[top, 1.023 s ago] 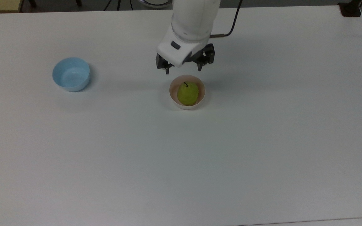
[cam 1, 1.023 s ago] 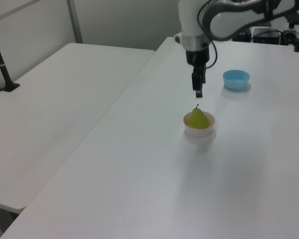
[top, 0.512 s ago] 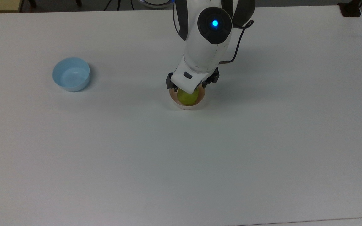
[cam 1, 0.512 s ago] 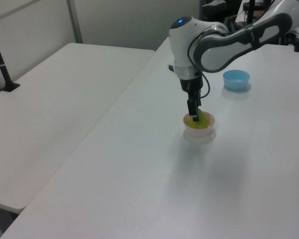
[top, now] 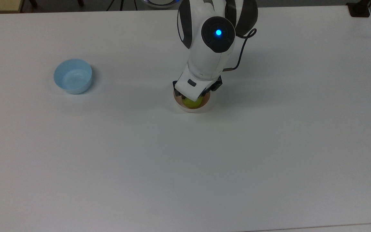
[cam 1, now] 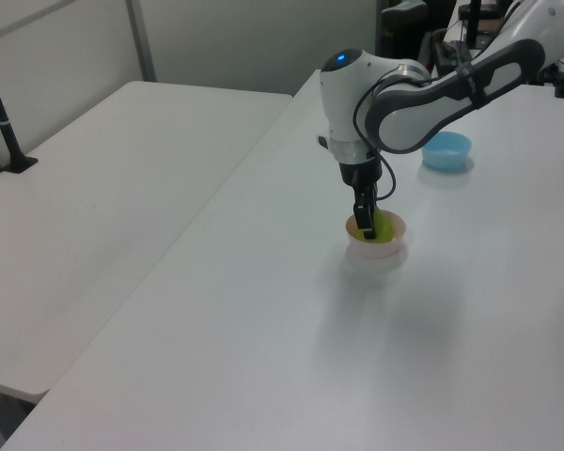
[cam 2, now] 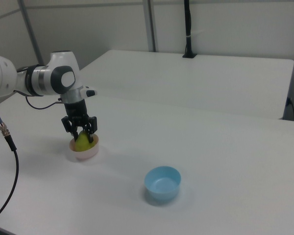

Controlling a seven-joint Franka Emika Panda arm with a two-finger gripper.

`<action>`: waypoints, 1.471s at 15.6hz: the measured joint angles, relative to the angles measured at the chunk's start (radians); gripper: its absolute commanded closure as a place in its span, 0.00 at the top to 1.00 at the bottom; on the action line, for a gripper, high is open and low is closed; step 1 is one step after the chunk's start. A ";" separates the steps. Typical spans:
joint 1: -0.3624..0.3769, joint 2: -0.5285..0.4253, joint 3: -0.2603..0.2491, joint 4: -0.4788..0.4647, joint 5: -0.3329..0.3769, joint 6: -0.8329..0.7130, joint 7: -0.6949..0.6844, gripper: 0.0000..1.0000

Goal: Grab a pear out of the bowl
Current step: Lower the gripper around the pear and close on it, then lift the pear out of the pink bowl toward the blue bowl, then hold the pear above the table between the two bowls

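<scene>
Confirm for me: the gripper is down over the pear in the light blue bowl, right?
Not quite. The gripper is down over the pear, but the pear sits in the pale pink bowl, as the right view shows. The light blue bowl stands apart.

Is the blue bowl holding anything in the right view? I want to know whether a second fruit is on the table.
No, the blue bowl shows a bare inside, while the pear sits in the pink bowl.
</scene>
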 measured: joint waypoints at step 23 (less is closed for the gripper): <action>-0.289 -0.165 -0.022 0.045 0.016 -0.115 -0.136 0.39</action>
